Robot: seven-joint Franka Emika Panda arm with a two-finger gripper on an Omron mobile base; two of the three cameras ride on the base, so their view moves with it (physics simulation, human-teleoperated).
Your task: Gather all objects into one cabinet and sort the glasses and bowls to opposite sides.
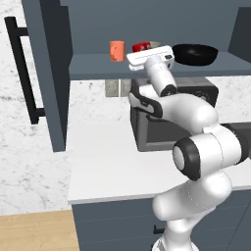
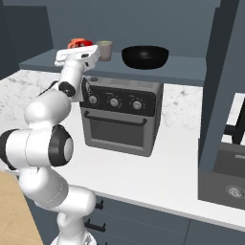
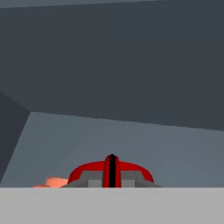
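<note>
cabinet sort: red cup at the fingers

cabinet shelf carries bowl right, orange cup left, red cup between. fingers seem clenched on it; set it upright beside orange, clear of the bowl.

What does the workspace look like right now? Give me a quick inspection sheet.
Surface: cabinet shelf, door open.
Job's things: orange cup, red cup, beige cup and black bowl all on the shelf; cups left, bowl right.
Clutter: nothing seen.
Gripper: gripper at the red cup; fingers hidden, state unclear.
Cables: nothing seen.
Surroundings: toaster oven on white counter; wall outlet.
</note>
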